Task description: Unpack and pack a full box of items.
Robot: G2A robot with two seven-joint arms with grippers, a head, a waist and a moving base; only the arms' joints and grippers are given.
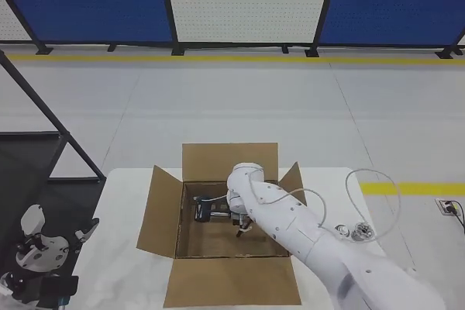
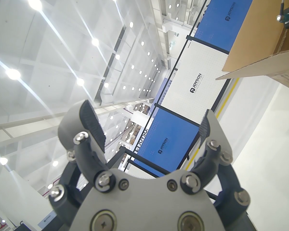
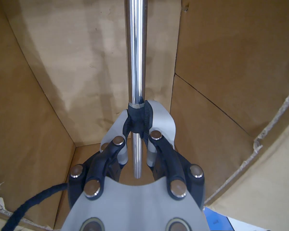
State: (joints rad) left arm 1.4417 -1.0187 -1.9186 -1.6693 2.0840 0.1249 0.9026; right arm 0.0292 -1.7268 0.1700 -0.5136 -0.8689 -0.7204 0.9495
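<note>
Cardboard box [image 1: 231,283] stands open on the white desk [image 1: 124,232]. Inside it, the right end effector [image 3: 136,115] is clamped on a polished metal rod [image 3: 134,49]. Most of the rod juts past the fingertips and a short stub points back toward the wrist. The left end effector [image 2: 148,125], pads apart, points upward beside the desk. Blue and white partition panels [image 2: 195,87] carry printed logos.

Right gripper [image 1: 244,225] hangs inside the open box [image 1: 231,161].
</note>
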